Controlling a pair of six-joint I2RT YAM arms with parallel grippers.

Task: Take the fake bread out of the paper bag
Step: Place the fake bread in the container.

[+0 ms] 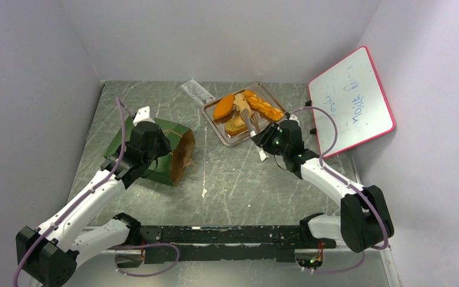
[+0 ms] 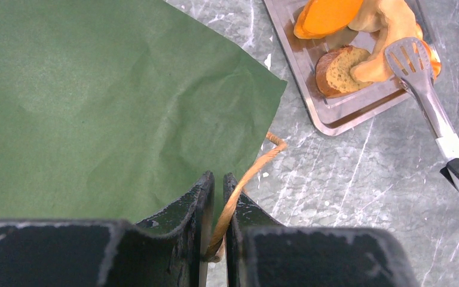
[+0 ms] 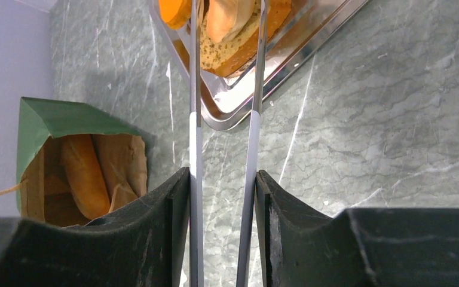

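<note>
Tongs (image 2: 427,98) over one tray (image 2: 340,115), four bread pieces (image 1: 223,107); one loaf (image 3: 85,174) in bag (image 3: 60,116).

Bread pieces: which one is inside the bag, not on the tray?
The long golden-brown loaf, lying in the open mouth of the paper bag. The orange oval, braided stick and slice all lie on the metal tray.

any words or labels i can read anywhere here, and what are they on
whiteboard: blue handwriting, turned sideways, too blurred to read.
packet behind the tray: dark print, too small to read.
paper bag, tongs, tray: no text visible.
Nothing can be quoted with confidence.
</note>
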